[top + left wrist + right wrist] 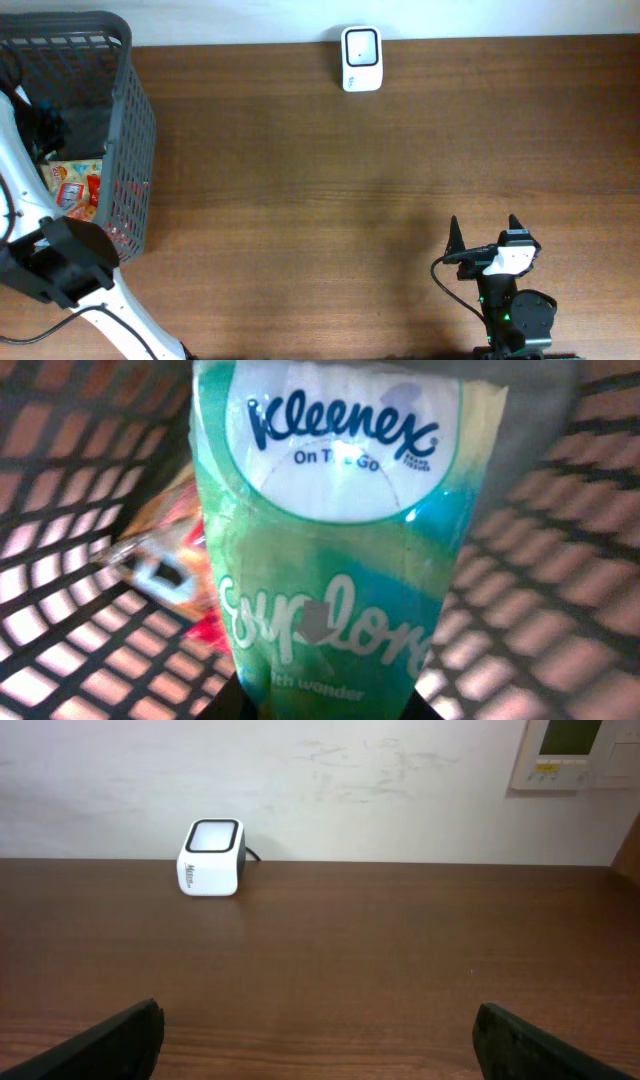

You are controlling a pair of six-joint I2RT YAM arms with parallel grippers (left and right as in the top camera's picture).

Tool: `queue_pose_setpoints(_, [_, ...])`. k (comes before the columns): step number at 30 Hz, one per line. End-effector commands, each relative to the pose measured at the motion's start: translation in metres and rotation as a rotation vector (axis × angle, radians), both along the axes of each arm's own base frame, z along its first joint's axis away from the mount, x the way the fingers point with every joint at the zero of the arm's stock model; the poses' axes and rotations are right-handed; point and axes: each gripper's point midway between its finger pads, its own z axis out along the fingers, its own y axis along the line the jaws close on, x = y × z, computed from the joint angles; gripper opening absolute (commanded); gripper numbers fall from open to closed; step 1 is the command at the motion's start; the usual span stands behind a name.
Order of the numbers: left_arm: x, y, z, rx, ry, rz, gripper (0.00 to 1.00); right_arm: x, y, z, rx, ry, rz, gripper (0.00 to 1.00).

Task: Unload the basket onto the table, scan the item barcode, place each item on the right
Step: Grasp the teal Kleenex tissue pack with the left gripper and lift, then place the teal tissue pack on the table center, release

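Your left gripper (330, 708) grasps the teal plastic Kleenex pack (340, 560) inside the grey mesh basket (135, 120); right gripper (485, 228) hangs released. Next, lift it toward the far white box scanner (361, 58).

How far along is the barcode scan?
Done: left jaws closed on the Kleenex pack, down inside the basket. In hand: getting the pack out; mesh walls surround it. Left: carry it to the scanner at the table's far edge and present the barcode, which isn't visible here. Right jaws open, empty, idle.
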Motion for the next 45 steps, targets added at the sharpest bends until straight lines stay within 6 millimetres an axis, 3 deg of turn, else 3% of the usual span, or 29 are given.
queue_pose_setpoints(1, [0.029,-0.033,0.045,-0.145,-0.242,-0.051,0.0,0.0,0.001,-0.003,-0.007,0.007,0.001,0.98])
queue_pose_setpoints(6, [0.037,-0.059,0.115,-0.181,-0.487,-0.133,0.0,0.0,0.001,-0.003,-0.007,0.007,0.001,0.98])
queue_pose_setpoints(11, [0.027,-0.091,0.173,-0.188,-0.654,-0.223,0.0,0.0,0.001,-0.003,-0.007,0.007,0.001,0.98])
queue_pose_setpoints(13, [0.023,-0.121,0.194,-0.23,-0.714,-0.297,0.0,0.0,0.001,-0.003,-0.007,0.007,0.001,0.98])
queue_pose_setpoints(16, [0.025,-0.162,0.202,-0.296,-0.732,-0.398,0.0,0.0,0.001,-0.003,-0.007,0.007,0.001,0.98])
queue_pose_setpoints(19, [0.03,-0.216,0.197,-0.331,-0.702,-0.548,0.0,0.0,0.001,-0.003,-0.007,0.007,0.001,0.98])
queue_pose_setpoints(24, [0.037,-0.28,0.159,-0.258,-0.547,-0.675,0.0,0.0,0.001,-0.003,-0.007,0.007,0.001,0.98])
queue_pose_setpoints(28, [0.035,-0.329,0.114,-0.242,-0.389,-0.774,0.0,0.0,0.001,-0.003,-0.007,0.007,0.001,0.98])
queue_pose_setpoints(32, [0.031,-0.374,0.056,-0.259,-0.214,-0.861,0.0,0.0,0.001,-0.003,-0.007,0.007,0.001,0.98])
queue_pose_setpoints(34, [0.027,-0.403,0.005,-0.278,-0.091,-0.911,0.0,0.0,0.001,-0.003,-0.007,0.007,0.001,0.98])
queue_pose_setpoints(39, [0.013,-0.438,-0.073,-0.291,0.045,-0.978,0.03,0.0,0.001,-0.003,-0.007,0.007,0.001,0.99])
queue_pose_setpoints(43, [-0.007,-0.452,-0.119,-0.294,0.117,-1.012,0.12,0.0,0.001,-0.003,-0.007,0.007,0.001,0.98])
queue_pose_setpoints(45, [-0.018,-0.458,-0.135,-0.293,0.148,-1.03,0.28,0.0,0.001,-0.003,-0.007,0.007,0.001,0.98])
